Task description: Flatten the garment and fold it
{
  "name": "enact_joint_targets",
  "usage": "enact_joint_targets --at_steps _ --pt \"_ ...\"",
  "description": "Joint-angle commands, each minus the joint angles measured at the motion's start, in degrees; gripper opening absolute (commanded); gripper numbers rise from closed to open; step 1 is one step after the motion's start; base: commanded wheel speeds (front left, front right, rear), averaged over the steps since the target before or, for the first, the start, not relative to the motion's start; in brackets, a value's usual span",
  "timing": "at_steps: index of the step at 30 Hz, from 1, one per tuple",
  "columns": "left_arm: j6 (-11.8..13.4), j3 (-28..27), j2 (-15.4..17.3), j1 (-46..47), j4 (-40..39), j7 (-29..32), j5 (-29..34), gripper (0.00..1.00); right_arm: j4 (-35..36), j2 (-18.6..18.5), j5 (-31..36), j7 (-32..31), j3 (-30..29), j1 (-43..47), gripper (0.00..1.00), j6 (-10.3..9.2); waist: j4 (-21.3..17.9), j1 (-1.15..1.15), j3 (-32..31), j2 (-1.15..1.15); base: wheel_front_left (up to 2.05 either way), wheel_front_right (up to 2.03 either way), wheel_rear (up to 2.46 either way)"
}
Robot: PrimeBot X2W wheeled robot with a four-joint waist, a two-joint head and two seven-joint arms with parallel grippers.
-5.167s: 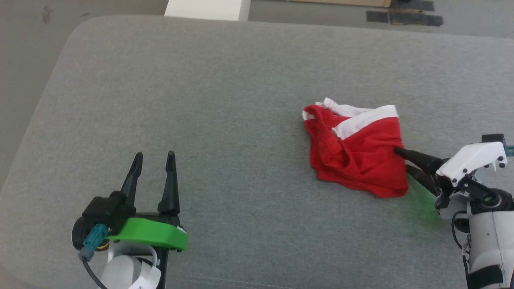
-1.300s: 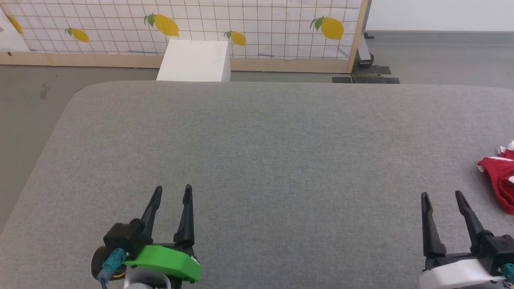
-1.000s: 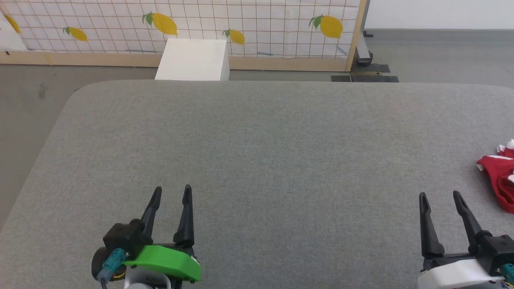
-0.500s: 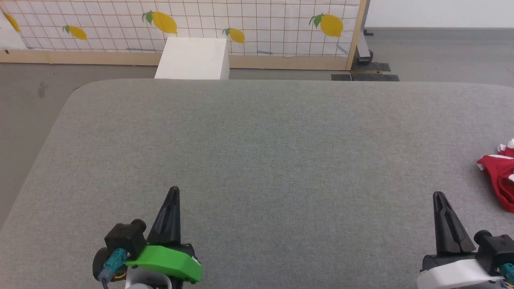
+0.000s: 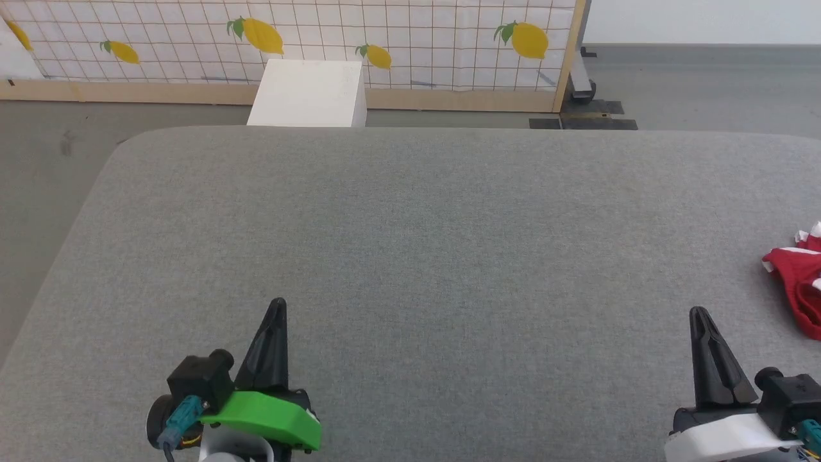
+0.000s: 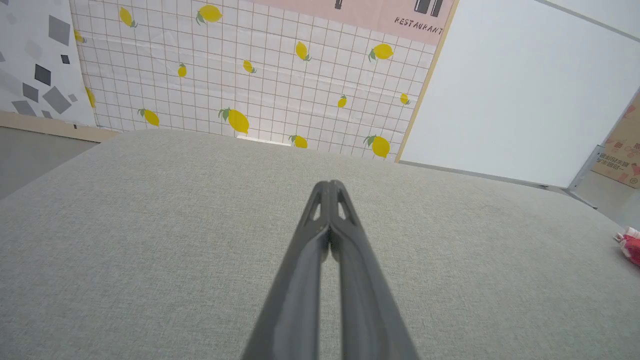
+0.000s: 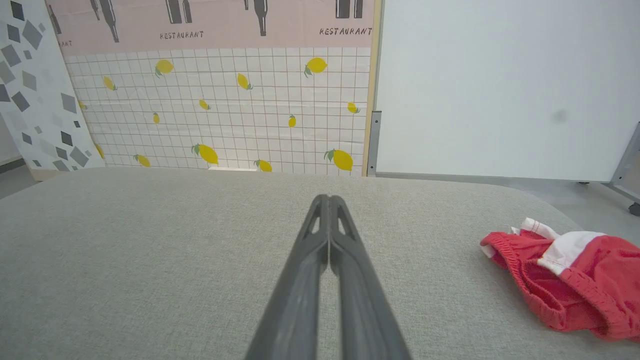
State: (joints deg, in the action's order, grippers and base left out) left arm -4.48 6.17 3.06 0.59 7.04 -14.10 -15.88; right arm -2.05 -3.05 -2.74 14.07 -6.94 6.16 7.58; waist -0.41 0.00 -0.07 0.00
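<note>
The garment, bright red with white trim, lies bunched at the right edge of the head view, partly cut off. The right wrist view shows the garment crumpled at its lower right; a small corner of the garment shows at the left wrist view's right edge. My left gripper is shut and empty at the lower left, far from the cloth. Shut and empty as well, my right gripper hovers at the lower right, a little left of and nearer than the garment. Both wrist views show the fingertips pressed together.
Everything rests on a wide grey fabric surface with rounded corners. Beyond its far edge are a white box, a lemon-patterned tiled panel on a wooden frame, and grey floor.
Both grippers have shut from open within the last second, on nothing. Since the earliest frame the camera has tilted up a little, the garment has been moved right across the table to the view's right edge, and the right gripper has let go of it.
</note>
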Motion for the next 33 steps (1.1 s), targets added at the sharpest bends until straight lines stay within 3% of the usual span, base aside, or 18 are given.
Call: enact_joint_targets --at_steps 1,33 --pt "0.28 -0.27 -0.01 -0.04 -0.27 0.36 0.72 0.00 0.13 0.01 0.17 -0.38 0.28 -0.39 0.00 -0.01 0.01 0.00 0.00 0.00 0.00 0.00 0.00" --pt "1.42 -1.86 -0.06 -0.19 -2.10 4.08 4.82 0.00 0.65 0.05 0.86 -4.08 2.08 -1.95 0.00 -0.03 0.12 0.00 0.02 0.00 0.00 0.00 0.00"
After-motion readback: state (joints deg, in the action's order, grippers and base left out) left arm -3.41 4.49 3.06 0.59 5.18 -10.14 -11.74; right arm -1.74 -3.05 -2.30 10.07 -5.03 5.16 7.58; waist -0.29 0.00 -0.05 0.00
